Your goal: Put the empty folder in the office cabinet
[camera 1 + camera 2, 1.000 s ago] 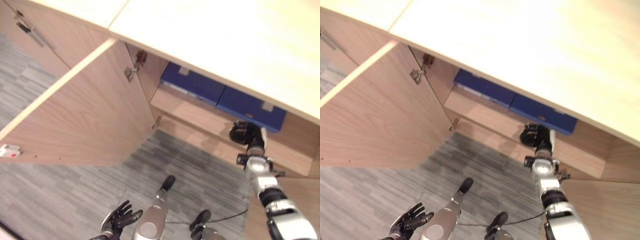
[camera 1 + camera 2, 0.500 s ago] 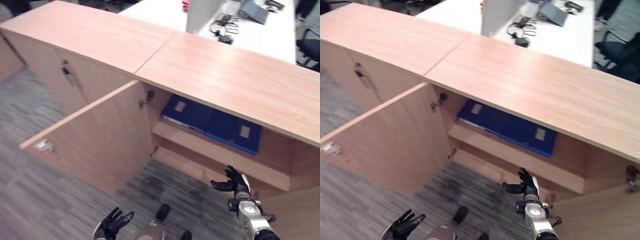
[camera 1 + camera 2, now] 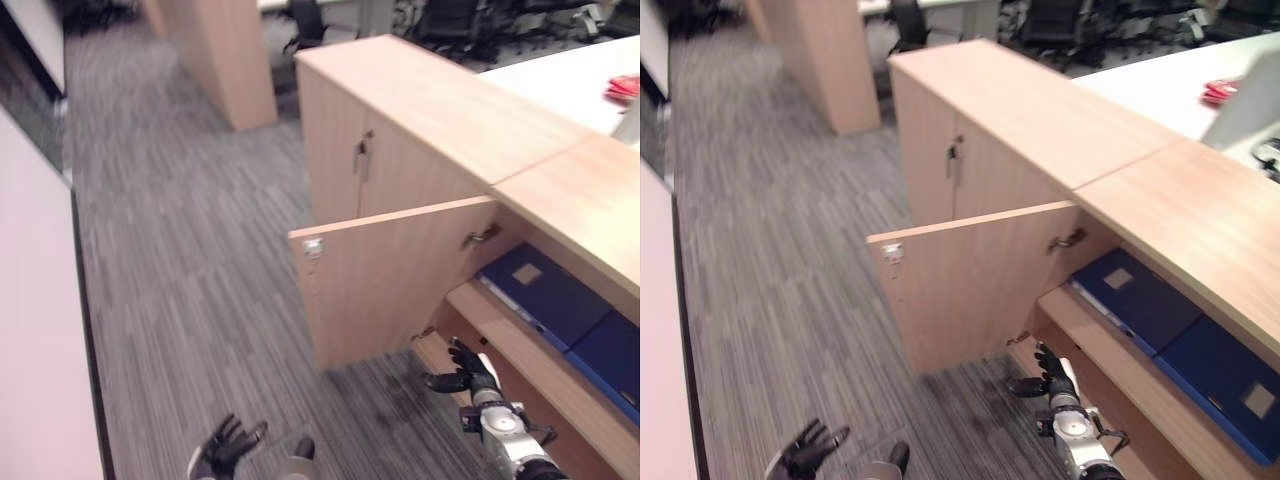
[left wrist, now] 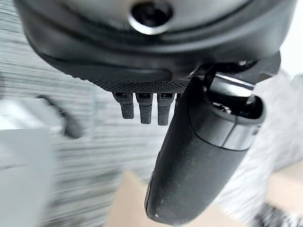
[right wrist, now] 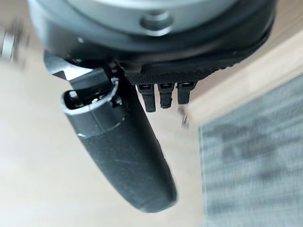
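In the left eye view we see 2 blue folders [image 3: 545, 300] lying on the cabinet shelf [image 3: 520, 345], above our spread, empty right hand [image 3: 466, 370]. In the right eye view our left hand [image 3: 805, 452] hangs splayed over carpet [image 3: 780, 250], well apart from them.

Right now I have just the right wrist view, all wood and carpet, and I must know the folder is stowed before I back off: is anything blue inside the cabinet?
Observer: Yes, two blue folders lie flat, side by side, on a shelf of the open cabinet.
Operator: Where am I relative to them?
Observer: The right hand is in front of the cabinet, lower than that shelf, fingers spread and holding nothing.
Operator: And the other side?
Observer: The left hand is low over the carpet, open and empty.
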Robot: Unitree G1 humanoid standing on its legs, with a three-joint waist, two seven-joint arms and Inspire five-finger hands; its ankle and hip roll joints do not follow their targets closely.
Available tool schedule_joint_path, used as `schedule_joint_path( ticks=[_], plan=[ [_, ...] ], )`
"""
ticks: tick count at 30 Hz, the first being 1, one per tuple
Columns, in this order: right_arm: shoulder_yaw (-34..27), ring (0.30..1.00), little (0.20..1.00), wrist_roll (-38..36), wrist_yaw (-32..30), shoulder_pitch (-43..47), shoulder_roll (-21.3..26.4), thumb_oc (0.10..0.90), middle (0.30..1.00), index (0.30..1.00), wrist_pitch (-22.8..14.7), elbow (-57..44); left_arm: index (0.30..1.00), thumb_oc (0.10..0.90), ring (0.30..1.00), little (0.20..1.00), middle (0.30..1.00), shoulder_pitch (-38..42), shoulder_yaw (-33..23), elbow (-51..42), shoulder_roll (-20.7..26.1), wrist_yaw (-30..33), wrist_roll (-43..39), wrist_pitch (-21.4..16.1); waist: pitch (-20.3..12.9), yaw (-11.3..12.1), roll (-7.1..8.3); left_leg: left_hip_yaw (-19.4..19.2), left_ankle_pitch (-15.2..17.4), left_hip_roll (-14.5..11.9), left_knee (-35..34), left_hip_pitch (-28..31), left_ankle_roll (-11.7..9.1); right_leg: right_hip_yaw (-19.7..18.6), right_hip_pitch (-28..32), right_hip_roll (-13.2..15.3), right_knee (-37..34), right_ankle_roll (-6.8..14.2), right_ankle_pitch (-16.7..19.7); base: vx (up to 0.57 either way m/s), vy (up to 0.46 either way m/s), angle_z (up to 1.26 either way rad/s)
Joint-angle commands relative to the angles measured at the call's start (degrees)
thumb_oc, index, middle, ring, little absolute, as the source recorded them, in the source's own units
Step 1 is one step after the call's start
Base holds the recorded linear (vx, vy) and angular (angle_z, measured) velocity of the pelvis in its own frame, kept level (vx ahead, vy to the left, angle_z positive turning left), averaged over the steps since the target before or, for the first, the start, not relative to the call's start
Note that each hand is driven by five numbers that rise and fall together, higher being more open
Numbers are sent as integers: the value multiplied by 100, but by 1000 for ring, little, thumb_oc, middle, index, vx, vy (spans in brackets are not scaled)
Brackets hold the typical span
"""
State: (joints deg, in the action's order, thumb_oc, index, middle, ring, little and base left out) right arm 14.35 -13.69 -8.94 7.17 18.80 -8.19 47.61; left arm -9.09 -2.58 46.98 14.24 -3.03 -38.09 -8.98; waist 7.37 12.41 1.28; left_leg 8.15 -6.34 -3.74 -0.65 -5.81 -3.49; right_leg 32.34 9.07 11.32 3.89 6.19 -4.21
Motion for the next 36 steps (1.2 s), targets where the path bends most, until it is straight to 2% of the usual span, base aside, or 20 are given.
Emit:
schedule_joint_path(
  ticks=[1, 3, 6, 7, 8, 9, 10, 11, 12, 13, 15, 16, 17, 18, 19, 22, 27, 31, 33, 36],
  plan=[
    [-411, 900, 900, -126, -41, 269, 178, 800, 900, 900, -322, -282, 900, 800, 900, 900, 900, 28, -3, -455, 265, -32, -196, -437, -129, 93, 13, -174, 288, -1004, -10, 414, -549, 382, -391, 95, 512, -89, -359, -40, 356, 78],
    [-546, 900, 900, -166, -19, 206, 154, 800, 900, 900, -285, -240, 900, 800, 900, 900, 900, 13, 101, -517, 295, -64, -60, -406, -168, 73, -9, -164, 446, -842, -34, 424, -482, 448, -360, 266, 671, 13, -271, 7, 394, 49],
    [-819, 900, 900, -267, -71, 153, 3, 800, 900, 900, -228, -79, 900, 800, 900, 900, 900, -11, 157, -674, 415, -62, 87, -401, -165, 126, 47, -17, 830, -417, 121, 466, -274, 413, -336, 667, 1058, 203, -136, 41, 369, 38],
    [-820, 900, 900, -267, -71, 154, 2, 800, 900, 900, -228, -79, 900, 800, 900, 900, 900, -11, 157, -674, 416, -62, 87, -401, -164, 126, 50, -17, 831, -413, 124, 465, -272, 413, -337, 672, 1062, 205, -137, 48, 367, 30],
    [-939, 900, 900, -315, -101, 138, -104, 800, 900, 900, -197, -36, 900, 800, 900, 900, 900, -55, 196, -905, 491, -69, 186, -393, -115, 154, 74, 36, 1048, -172, 273, 492, -91, 366, -353, 889, 1396, 302, -45, 28, 240, 25],
    [-940, 900, 900, -314, -101, 140, -107, 800, 900, 900, -197, -35, 900, 800, 900, 900, 900, -58, 195, -913, 494, -66, 187, -388, -109, 155, 87, 33, 1058, -152, 289, 489, -80, 357, -361, 917, 1423, 314, -51, 52, 501, 33],
    [-1007, 900, 900, -284, -132, 141, -205, 800, 900, 900, -165, -13, 900, 800, 900, 900, 900, -145, 185, -1143, 604, -38, 346, -416, -53, 157, 101, 1, 1228, 111, 376, 602, 126, 166, -468, 1179, 1861, 488, 242, 41, 391, 37],
    [-1018, 900, 900, -236, -155, 190, -252, 800, 900, 900, -123, 23, 900, 800, 900, 900, 900, -164, 159, -1201, 639, 10, 413, -423, -8, 152, 102, -84, 1287, 211, 395, 682, 218, 144, -563, 1342, 2131, 599, 637, 42, 397, 39],
    [-1018, 900, 900, -234, -157, 195, -255, 800, 900, 900, -122, 24, 900, 800, 900, 900, 900, -164, 156, -1206, 640, 13, 417, -420, 1, 162, 116, -99, 1292, 236, 400, 688, 236, 115, -576, 1373, 2150, 623, 650, -41, 344, 9],
    [-1069, 900, 900, -194, -205, 219, -335, 800, 900, 900, -93, 11, 900, 800, 900, 900, 900, -183, 96, -1441, 703, 101, 450, -459, 97, 170, 76, -151, 1217, 351, 431, 749, 391, 67, -806, 1480, 2443, 731, 1201, -61, 279, -13],
    [-1073, 900, 900, -237, -168, 152, -417, 800, 900, 900, -119, 66, 900, 800, 900, 900, 900, -185, 61, -1599, 761, 160, 508, -529, 104, 129, 7, -138, 1217, 339, 376, 829, 430, -263, -1059, 1191, 2546, 693, 937, -36, 243, -19],
    [-1030, 900, 900, -209, -174, 117, -400, 800, 900, 900, -116, 54, 900, 800, 900, 900, 900, -172, 73, -1718, 782, 228, 542, -560, 115, 84, 13, -124, 1188, 394, 365, 832, 432, -347, -1094, 972, 2271, 598, 785, -2, 106, -10],
    [-1029, 900, 900, -209, -174, 117, -400, 800, 900, 900, -116, 54, 900, 800, 900, 900, 900, -173, 73, -1719, 781, 228, 543, -560, 111, 80, 11, -120, 1187, 392, 365, 828, 431, -342, -1092, 969, 2265, 597, 788, -8, 77, -3],
    [-992, 900, 900, -151, -175, 13, -433, 800, 900, 900, -112, 323, 900, 800, 900, 900, 900, -103, 47, -1694, 816, 235, 591, -593, 145, 77, 24, -112, 1214, 535, 425, 826, 450, -295, -965, 766, 1798, 639, 657, 0, 0, 0],
    [-1027, 900, 900, -181, -173, -71, -491, 800, 900, 900, -107, 447, 900, 800, 900, 900, 900, -131, 51, -1768, 805, 207, 604, -605, 116, 71, 33, -107, 1235, 560, 383, 873, 444, -193, -860, 711, 1515, 587, 562, 4, 7, 5],
    [-981, 900, 900, -54, -92, -339, -571, 800, 900, 900, -31, 896, 900, 800, 900, 900, 900, -58, -13, -1926, 837, 166, 590, -611, 29, 47, 60, -150, 1210, 539, 291, 854, 378, -334, -693, 493, 914, 454, 396, 2, -27, 5],
    [-1224, 900, 900, -174, -199, -537, -615, 800, 900, 900, 67, 1142, 900, 800, 900, 900, 900, 76, 36, -2076, 763, 276, 585, -598, 59, -132, -10, -125, 1089, 437, 300, 707, 345, -1011, -945, 363, 1008, 436, 345, -47, -102, -8],
    [-1254, 900, 900, -268, -187, -482, -583, 800, 900, 900, 113, 1273, 900, 800, 900, 900, 900, 119, 181, -2037, 658, 302, 574, -607, 51, -198, -88, -152, 1012, 346, 333, 480, 218, -1345, -724, 397, 768, 408, 163, -91, -216, -14],
    [-1236, 900, 900, -234, -167, -500, -557, 800, 900, 900, 126, 1283, 900, 800, 900, 900, 900, 79, 182, -2063, 632, 318, 596, -609, 12, -206, -110, -163, 981, 321, 286, 479, 181, -1297, -644, 376, 633, 372, 114, 14, -200, -20],
    [-1017, 900, 900, -120, -125, -413, -413, 800, 900, 900, 111, 1170, 900, 800, 900, 900, 900, 4, 195, -2123, 424, 347, 558, -617, -40, -296, -298, -238, 583, -95, -56, 489, -129, -1115, -288, 61, -245, 266, 113, -17, -392, -21]
  ],
)
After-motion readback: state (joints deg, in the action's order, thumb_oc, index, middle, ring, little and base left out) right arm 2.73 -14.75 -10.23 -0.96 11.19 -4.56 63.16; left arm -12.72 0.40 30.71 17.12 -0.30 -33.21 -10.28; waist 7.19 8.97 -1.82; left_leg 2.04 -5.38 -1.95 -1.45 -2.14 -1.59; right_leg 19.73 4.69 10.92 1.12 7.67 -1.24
